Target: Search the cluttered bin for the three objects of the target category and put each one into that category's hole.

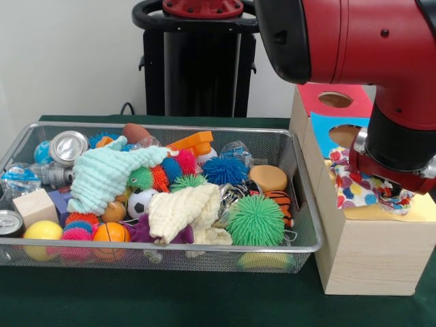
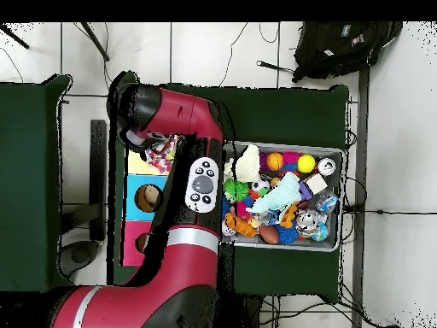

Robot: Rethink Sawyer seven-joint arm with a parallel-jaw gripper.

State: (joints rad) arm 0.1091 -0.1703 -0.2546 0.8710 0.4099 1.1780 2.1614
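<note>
Arm: over the wooden box, beside the bin's end.
Gripper: fingers pinch a patterned cloth, apparently for dropping.
Cloth: on the yellow panel at the box's near end.

Bright, even indoor light; shadows soft throughout.

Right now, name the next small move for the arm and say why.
Probably lower a little and let go. The gripper hangs over the yellow panel of the wooden box with a spotted cloth bunched under it, so the cloth seems at its hole. Its hole is hidden, so I cannot confirm alignment.
</note>
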